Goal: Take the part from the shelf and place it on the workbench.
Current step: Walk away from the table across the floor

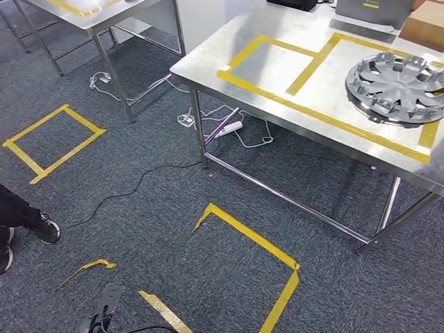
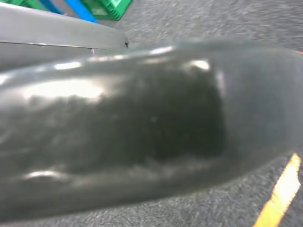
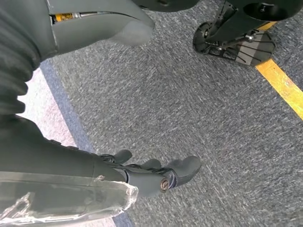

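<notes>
On the workbench (image 1: pixel 272 76), the part (image 1: pixel 397 87), apparently a grey wheel cover, lies inside the taped frame, near the front edge.

- Right hand (image 3: pixel 153 177): fingers extended and apart, holding nothing.
- Left hand: finger state cannot be told, because the view is blurred.
- Hazard: the floor cable (image 1: pixel 131 191) could snag a foot.
- Clearance: open carpet around the floor square (image 1: pixel 251 270).

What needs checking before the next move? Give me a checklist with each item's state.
1. Wheel cover lies on the workbench, inside the yellow tape: ok.
2. Right robot hand holds nothing, fingers apart over the carpet: ok.
3. Left robot hand's hold, its wrist view blurred: cannot tell.
4. Black cable trails across the floor beside the workbench: not ok.
5. Person's shoes close by on the carpet: not ok.
</notes>
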Robot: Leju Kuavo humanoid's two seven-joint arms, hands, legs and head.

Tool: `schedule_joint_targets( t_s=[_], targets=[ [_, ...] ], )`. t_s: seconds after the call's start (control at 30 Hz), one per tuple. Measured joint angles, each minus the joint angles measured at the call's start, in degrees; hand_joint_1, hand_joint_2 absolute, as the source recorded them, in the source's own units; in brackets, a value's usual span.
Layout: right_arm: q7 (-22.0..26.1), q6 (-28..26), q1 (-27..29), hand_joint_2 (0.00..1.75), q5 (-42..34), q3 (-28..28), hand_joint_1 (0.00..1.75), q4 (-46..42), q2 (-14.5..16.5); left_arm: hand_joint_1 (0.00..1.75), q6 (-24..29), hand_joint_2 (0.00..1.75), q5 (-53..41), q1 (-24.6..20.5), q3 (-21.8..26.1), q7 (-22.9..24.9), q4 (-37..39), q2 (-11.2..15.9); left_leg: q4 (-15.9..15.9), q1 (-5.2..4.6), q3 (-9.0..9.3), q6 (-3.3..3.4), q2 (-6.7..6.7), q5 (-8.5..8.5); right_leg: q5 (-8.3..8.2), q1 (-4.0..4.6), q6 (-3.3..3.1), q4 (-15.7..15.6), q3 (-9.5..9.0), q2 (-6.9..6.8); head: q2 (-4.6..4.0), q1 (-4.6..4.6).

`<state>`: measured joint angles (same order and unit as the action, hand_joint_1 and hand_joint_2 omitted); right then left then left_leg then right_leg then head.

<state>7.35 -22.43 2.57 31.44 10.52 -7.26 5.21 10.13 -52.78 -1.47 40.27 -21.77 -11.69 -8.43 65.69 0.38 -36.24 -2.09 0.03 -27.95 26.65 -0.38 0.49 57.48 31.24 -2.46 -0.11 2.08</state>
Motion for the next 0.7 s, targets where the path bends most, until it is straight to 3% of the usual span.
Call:
schedule_joint_targets(
  t_s=[0.07, 0.1, 0.17, 0.23, 0.3, 0.37, 0.4, 0.43, 0.5, 0.57, 0.63, 0.7],
  targets=[
    [-0.4, 0.3, -0.1, 1.75, 0.1, 0.0, 0.00, 0.0, 0.1, 0.00, 0.0, 0.00, 0.0, -0.2, 0.3, 0.0, 0.0, 0.0, -6.7, -0.20, 3.50, 0.26, 1.91, 2.09, 0.15, 0.38, 0.37, 0.3, 0.11, -0.87, 0.01, 0.07],
    [-0.5, 0.4, -0.1, 1.75, 0.2, 0.0, 0.00, 0.0, 0.1, 0.00, 0.1, 0.00, 0.0, -0.3, 0.3, 0.0, 0.0, 0.0, -8.4, -0.31, 4.26, 0.52, 2.52, 2.33, 0.23, 0.59, 0.60, 0.4, 0.15, -1.30, 0.01, 0.01],
    [-0.7, 0.5, -0.2, 1.75, 0.2, 0.0, 0.00, 0.0, 0.1, 0.00, 0.1, 0.00, 0.1, -0.1, 0.3, 0.0, 0.0, -0.1, -8.9, -0.46, 4.08, 1.34, 2.01, 2.31, 0.27, 0.76, 1.06, 0.4, 0.12, -2.13, 0.01, -0.15],
    [-1.0, 0.7, -0.2, 1.75, 0.3, 0.0, 0.00, 0.0, 0.1, 0.00, 0.2, 0.00, 0.2, 0.2, 0.4, 0.1, 0.0, -0.1, -9.0, -0.36, 3.89, 2.04, 1.17, 2.58, 1.23, 0.56, 1.59, 1.3, 0.52, -1.50, 0.01, -0.30],
    [-1.3, 1.0, -0.2, 1.75, 0.4, 0.0, 0.00, 0.1, 0.1, 0.00, 0.3, 0.00, 0.4, 0.2, 0.6, 0.1, 0.0, 0.0, -9.1, -0.21, 3.73, 2.67, 0.28, 2.87, 4.48, 0.36, 2.06, 6.3, 2.71, 0.66, 0.00, -0.50],
    [-1.6, 1.2, -0.1, 1.75, 0.8, 0.0, 0.00, 0.2, 0.1, 0.00, 0.3, 0.00, 0.5, 0.1, 0.7, 0.1, 0.0, 0.0, -9.0, -0.28, 3.53, 3.00, -0.80, 3.01, 8.07, 0.33, 2.20, 13.9, 6.00, 2.00, 0.00, -0.63],
    [-1.8, 1.3, -0.1, 1.75, 1.0, -0.1, 0.00, 0.2, 0.1, 0.00, 0.3, 0.00, 0.5, 0.2, 0.9, 0.1, 0.0, 0.0, -9.0, -0.32, 3.49, 3.05, -1.41, 3.05, 8.69, 0.34, 2.16, 16.3, 7.07, 2.21, 0.00, -0.64],
    [-1.9, 1.4, -0.1, 1.75, 1.2, -0.1, 0.00, 0.2, 0.1, 0.00, 0.3, 0.00, 0.5, 0.2, 1.0, 0.1, 0.0, 0.0, -9.0, -0.35, 3.48, 3.07, -2.07, 3.08, 8.18, 0.35, 2.07, 16.6, 7.18, 2.33, 0.01, -0.66],
    [-2.0, 1.5, -0.1, 1.75, 1.2, -0.2, 0.00, 0.2, 0.1, 0.00, 0.4, 0.00, 0.5, 0.3, 1.4, 0.1, 0.0, 0.0, -9.0, -0.36, 3.56, 2.98, -3.47, 3.15, 4.50, 0.33, 1.70, 11.0, 4.41, 3.05, 0.01, -0.67],
    [-2.0, 1.5, -0.2, 1.75, 1.2, -0.3, 0.00, 0.3, 0.1, 0.00, 0.4, 0.00, 0.5, 0.2, 1.6, 0.0, 0.0, -0.1, -8.9, -0.39, 3.43, 2.67, -4.76, 3.31, 1.68, 0.14, 1.32, 3.6, 0.84, 5.48, 0.00, -0.65],
    [-2.1, 1.5, -0.3, 1.75, 1.2, -0.3, 0.00, 0.3, 0.1, 0.00, 0.4, 0.00, 0.5, 0.2, 1.8, 0.0, 0.0, -0.1, -8.8, -0.25, 2.96, 2.08, -5.80, 3.62, 1.33, 0.12, 1.16, 0.7, -0.64, 6.91, 0.00, -0.61],
    [-2.1, 1.5, -0.3, 1.75, 1.2, -0.3, 0.00, 0.3, 0.2, 0.00, 0.4, 0.00, 0.5, 0.4, 1.8, 0.0, 0.0, -0.1, -8.8, 0.03, 2.51, 1.34, -6.63, 3.92, 1.11, 0.17, 0.83, 0.4, -0.83, 5.99, 0.00, -0.60]
  ],
)
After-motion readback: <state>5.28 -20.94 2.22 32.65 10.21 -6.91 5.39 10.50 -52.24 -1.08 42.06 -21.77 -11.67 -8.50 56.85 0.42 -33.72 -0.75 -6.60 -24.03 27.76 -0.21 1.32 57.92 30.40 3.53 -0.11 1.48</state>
